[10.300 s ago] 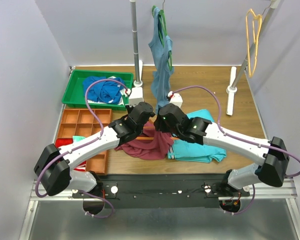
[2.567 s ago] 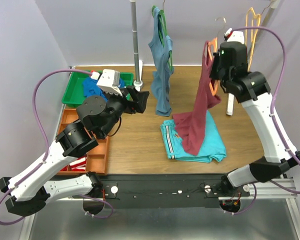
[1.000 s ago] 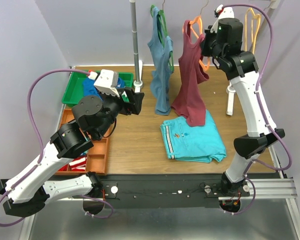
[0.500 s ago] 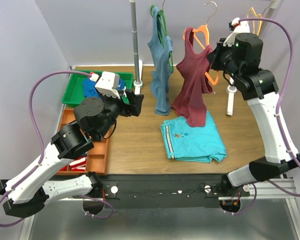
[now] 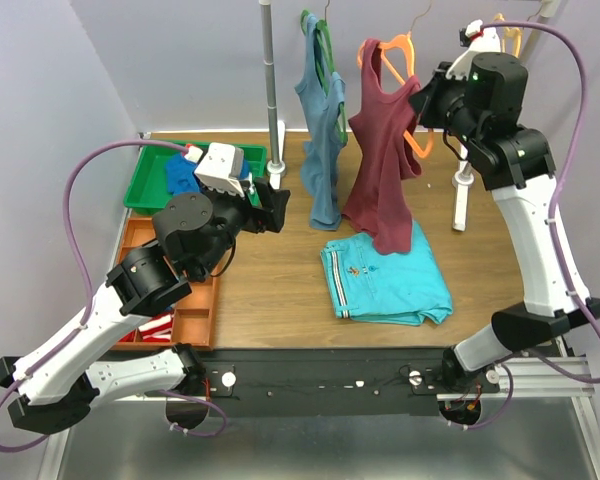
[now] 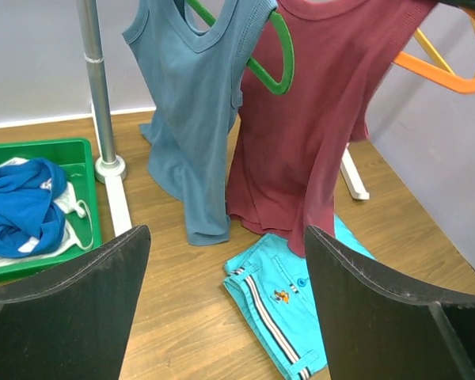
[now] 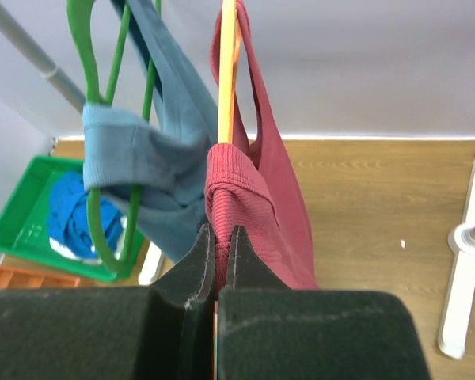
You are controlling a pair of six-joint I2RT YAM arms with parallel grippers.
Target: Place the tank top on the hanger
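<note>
High in the upper right of the top view, the right gripper point(image 5: 427, 102) is pinched tight on the maroon tank top's cloth at the shoulder. The maroon tank top point(image 5: 380, 150) hangs from the orange hanger by its straps, held up high so the cloth falls straight, its hem over the folded turquoise garment point(image 5: 385, 282) on the table point(image 5: 270, 290). Just left is a grey-blue tank top point(image 5: 323, 130) on a green hanger point(image 5: 322, 45). At middle left, the left gripper point(image 5: 271, 203) has its fingers spread wide and holds nothing, out of the way. The top looks to be on the hanger now.
</note>
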